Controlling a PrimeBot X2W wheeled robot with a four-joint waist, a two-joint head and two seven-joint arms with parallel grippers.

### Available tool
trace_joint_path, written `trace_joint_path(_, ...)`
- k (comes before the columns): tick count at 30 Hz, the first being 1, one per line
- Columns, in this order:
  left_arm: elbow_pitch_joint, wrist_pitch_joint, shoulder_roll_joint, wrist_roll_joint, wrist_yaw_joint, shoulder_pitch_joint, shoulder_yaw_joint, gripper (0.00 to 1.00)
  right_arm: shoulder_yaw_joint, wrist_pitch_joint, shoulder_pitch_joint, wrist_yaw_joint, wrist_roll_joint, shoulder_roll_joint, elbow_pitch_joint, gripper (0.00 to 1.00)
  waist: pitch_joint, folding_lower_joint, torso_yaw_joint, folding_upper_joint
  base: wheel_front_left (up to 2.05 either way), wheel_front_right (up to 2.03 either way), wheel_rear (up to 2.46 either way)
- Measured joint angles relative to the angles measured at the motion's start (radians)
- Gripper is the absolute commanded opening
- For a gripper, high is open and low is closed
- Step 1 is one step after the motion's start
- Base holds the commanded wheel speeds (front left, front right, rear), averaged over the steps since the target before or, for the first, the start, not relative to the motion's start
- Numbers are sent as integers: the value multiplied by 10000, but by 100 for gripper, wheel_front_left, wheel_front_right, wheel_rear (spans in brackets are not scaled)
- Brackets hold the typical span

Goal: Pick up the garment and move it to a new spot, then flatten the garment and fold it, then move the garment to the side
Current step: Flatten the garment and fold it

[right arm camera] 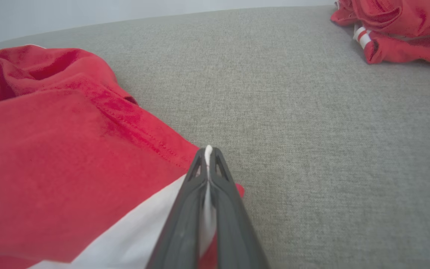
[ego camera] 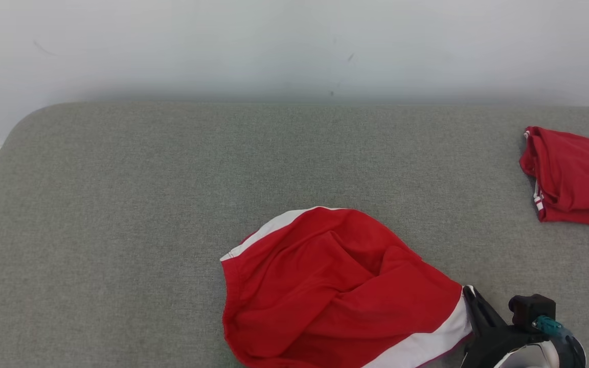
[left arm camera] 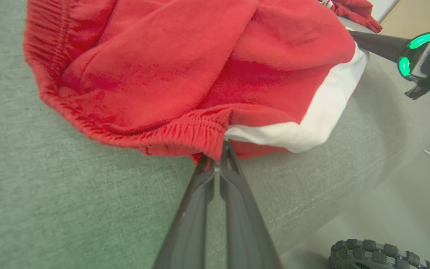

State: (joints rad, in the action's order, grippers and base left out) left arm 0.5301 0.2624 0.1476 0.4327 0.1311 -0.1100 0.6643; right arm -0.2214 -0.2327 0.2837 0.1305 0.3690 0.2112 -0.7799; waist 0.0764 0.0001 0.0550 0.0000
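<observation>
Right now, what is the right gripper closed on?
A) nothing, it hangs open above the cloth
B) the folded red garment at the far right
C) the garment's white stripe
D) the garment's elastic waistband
C: in the right wrist view the right gripper is shut, with the white stripe of the red garment pinched in it and white cloth showing at its tip.

garment (ego camera: 325,286): red, white band | table (ego camera: 120,230): grey weave | wall (ego camera: 274,46): white
</observation>
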Motion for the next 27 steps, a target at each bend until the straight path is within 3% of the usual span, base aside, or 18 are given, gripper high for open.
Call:
trace_joint_path(5,-796,0,96,-50,0,149,-518,0,46,-249,-42,0,79,88,744,0,17,0,-105,0,0,0,0)
trace_joint_path(10,-2169,0,297,-366,2,516,-1250,0,453,-288,-326,0,301,42,2290,0,60,0,-184,0,0,0,0)
trace_joint_path(15,-3392,-2,842,-719,2,160,-1958,0,554,-288,-113,0,477,-115,3331,0,171,0,-238,0,0,0,0)
trace_joint_path(21,-4186,-407,2073,-391,4,-2368,-1730,0,516,-33,1913,0,930,-219,3544,0,585,0,-267,0,0,0,0)
trace_joint_path(27,-4416,-1465,3599,825,6,-6612,-1189,0,729,752,5684,0,936,-410,2721,0,1516,1,-338,1,0,0,0)
